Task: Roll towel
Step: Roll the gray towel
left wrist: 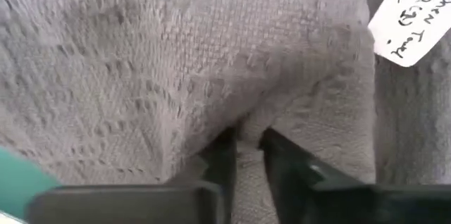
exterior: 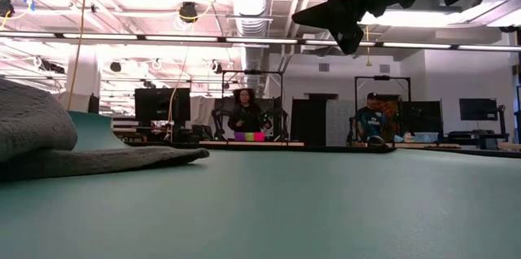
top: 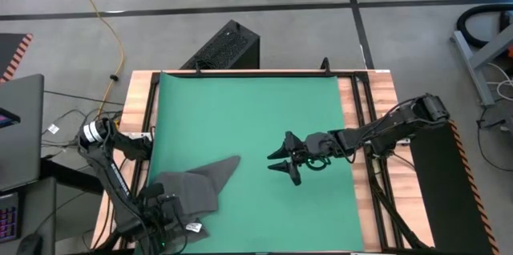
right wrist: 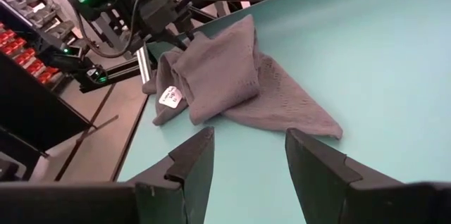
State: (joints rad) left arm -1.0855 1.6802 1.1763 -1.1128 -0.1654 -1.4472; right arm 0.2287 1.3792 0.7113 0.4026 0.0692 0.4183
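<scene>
The dark grey towel (top: 196,184) lies crumpled on the green mat (top: 256,111) near the table's near left corner. One pointed corner (top: 234,160) lies flat on the mat, toward the middle. Its white tag (top: 192,228) is at the near edge and also shows in the left wrist view (left wrist: 409,20). My left gripper (top: 171,204) is shut on the towel at its near left part. My right gripper (top: 282,161) hangs open and empty above the mat's middle, right of the towel; it also shows in the low view (exterior: 350,15). My left gripper (left wrist: 243,143) pinches a raised fold of the towel (left wrist: 243,122) between its two fingers, not far from the tag. The fingers slant down at it from the table's near left corner. The rest of the towel lies slack on the mat (right wrist: 282,104).
The mat covers most of the wooden table top (top: 365,119); bare mat lies to the far side and right of the towel. A black box (top: 224,46) stands beyond the table's far edge. People (exterior: 246,112) sit at desks in the room behind.
</scene>
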